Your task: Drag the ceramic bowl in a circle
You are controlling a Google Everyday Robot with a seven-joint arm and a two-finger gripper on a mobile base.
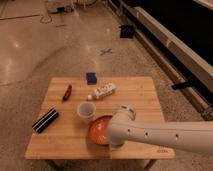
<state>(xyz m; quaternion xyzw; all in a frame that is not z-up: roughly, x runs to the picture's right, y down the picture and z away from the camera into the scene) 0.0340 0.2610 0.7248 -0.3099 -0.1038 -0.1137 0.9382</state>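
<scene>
Presently noted: ceramic bowl (99,129) on the wooden table (135,97), near the front edge, just beside the translucent cup (86,111). Gripper (115,142) down at the bowl's right side, hidden behind the white arm (165,136); grip state undeterminable.

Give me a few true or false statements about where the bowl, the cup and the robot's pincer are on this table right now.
1. The ceramic bowl sits near the table's front edge. True.
2. The cup lies tipped over inside the bowl. False: it stands upright on the wood, just behind the bowl's left side.
3. The pincer is at the bowl's right side, hidden by the arm. True.
4. The blue block is next to the bowl. False: it is near the far edge.
</scene>
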